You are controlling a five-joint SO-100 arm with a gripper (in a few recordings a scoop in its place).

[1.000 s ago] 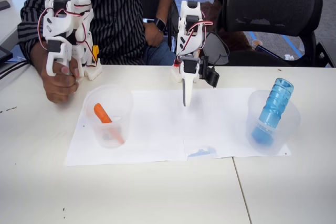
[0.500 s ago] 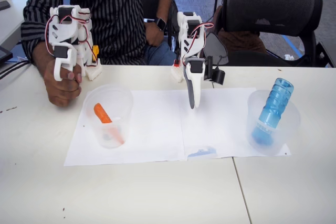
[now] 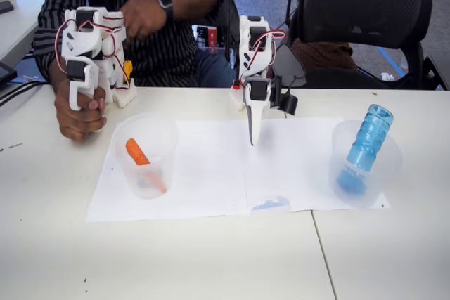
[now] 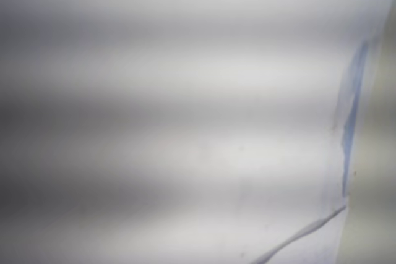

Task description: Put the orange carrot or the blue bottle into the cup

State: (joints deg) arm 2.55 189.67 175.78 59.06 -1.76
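Handling first: the small translucent light-blue ribbed plastic bottle (image 3: 368, 140) looks light, hollow and stiff, and its ribs should stop a slip, so a hold across the ribbed upper body would suit it. In the fixed view it leans, blue cap down, inside the wide clear plastic cup (image 3: 365, 163) on the right. The small bright orange tapered carrot (image 3: 136, 152) lies slanted in a like clear cup (image 3: 146, 154) on the left; it looks rigid and light, narrow enough to pinch at mid-length. The white gripper (image 3: 252, 133) points down over the white paper sheet (image 3: 211, 173) between the cups, jaws together, nothing held. The wrist view adds a blurred close look at that paper (image 4: 185, 122), with a bluish smear (image 4: 350, 109) near its right edge.
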